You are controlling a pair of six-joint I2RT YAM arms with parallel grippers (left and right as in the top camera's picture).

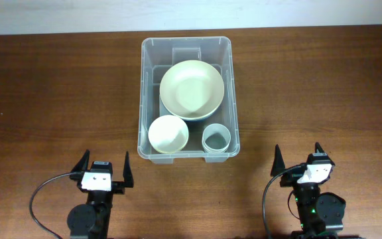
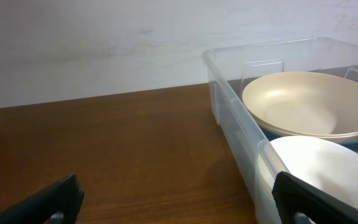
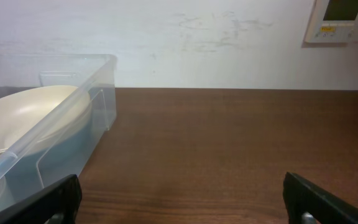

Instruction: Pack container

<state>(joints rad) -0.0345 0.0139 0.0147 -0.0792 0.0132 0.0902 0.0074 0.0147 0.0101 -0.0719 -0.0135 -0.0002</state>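
Two pairs of fingers stand spread wide and hold nothing. The left fingers [image 1: 125, 169] and the right fingers [image 1: 276, 162] sit at the near edge of the brown wooden surface [image 1: 58, 93], tips pointing toward the far side. Between them and a little farther out, the clear container [image 1: 141, 99] rests on the surface, apart from both. Inside it, a large cream bowl [image 1: 191, 89] fills the far part. A smaller white bowl [image 1: 168, 134] lies in the near left corner, just beside the big one. A small greyish cup [image 1: 216, 138] stands upright in the near right corner. Behind the surface rises a pale wall [image 3: 166, 37], with a white control panel [image 3: 342, 18] on it in the right wrist view.
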